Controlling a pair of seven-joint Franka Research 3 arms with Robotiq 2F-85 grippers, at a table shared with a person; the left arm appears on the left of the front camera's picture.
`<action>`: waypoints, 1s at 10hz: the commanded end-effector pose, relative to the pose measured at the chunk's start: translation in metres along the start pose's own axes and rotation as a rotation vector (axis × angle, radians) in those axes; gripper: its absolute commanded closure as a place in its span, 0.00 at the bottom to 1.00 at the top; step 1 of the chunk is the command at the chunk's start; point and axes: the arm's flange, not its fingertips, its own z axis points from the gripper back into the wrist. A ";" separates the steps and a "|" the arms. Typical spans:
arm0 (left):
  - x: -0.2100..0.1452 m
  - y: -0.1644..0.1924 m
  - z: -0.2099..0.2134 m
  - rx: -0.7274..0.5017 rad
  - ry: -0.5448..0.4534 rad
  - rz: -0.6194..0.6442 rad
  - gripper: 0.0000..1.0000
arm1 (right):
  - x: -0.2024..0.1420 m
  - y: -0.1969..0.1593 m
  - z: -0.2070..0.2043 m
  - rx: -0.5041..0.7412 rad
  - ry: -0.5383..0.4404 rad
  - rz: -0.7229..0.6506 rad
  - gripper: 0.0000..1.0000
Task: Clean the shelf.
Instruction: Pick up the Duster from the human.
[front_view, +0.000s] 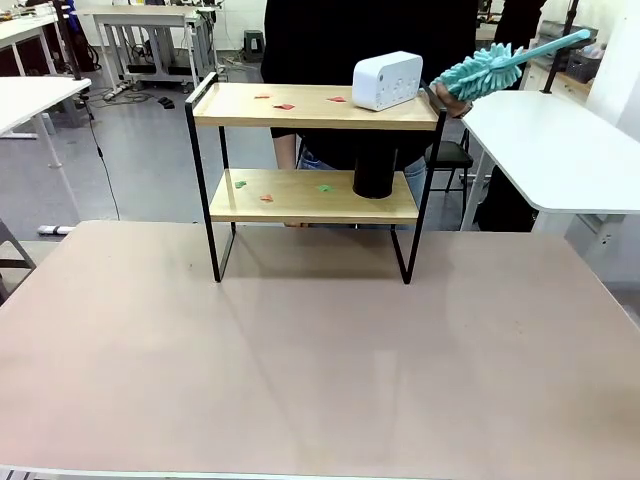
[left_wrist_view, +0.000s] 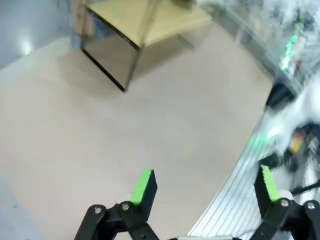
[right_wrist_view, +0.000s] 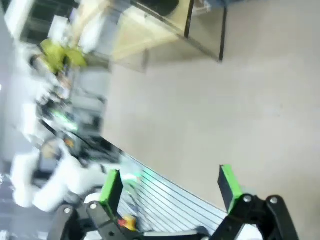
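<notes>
My left gripper (left_wrist_view: 205, 175) released, green pads (left_wrist_view: 143, 184) wide apart; my right gripper (right_wrist_view: 169, 172) same. Pale-wood, thin-black-metal-framed 2-tier shelf (front_view: 300, 115) stands well ahead of both, across smooth beige tabletop (front_view: 300, 380). Fluffy teal duster (front_view: 490, 68) near its top board.

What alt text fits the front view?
Two-tier wooden shelf on a beige table, small coloured scraps scattered on both boards; a white box sits on the top board, a black cylinder on the lower. Behind it a person holds a teal duster by the top board's right end.

1 front camera, 2 wrist cameras, all toward the shelf (front_view: 250, 110)
</notes>
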 end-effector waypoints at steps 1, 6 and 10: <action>-0.020 0.039 0.015 -0.156 -0.482 0.184 0.00 | -0.013 -0.065 0.033 0.221 -0.191 -0.131 0.00; -0.038 0.067 -0.028 -0.119 -0.562 0.553 0.00 | -0.035 -0.127 0.078 0.282 -0.341 -0.300 0.00; -0.060 0.072 0.011 -0.177 -0.639 0.420 0.00 | -0.035 -0.127 0.078 0.282 -0.341 -0.300 0.00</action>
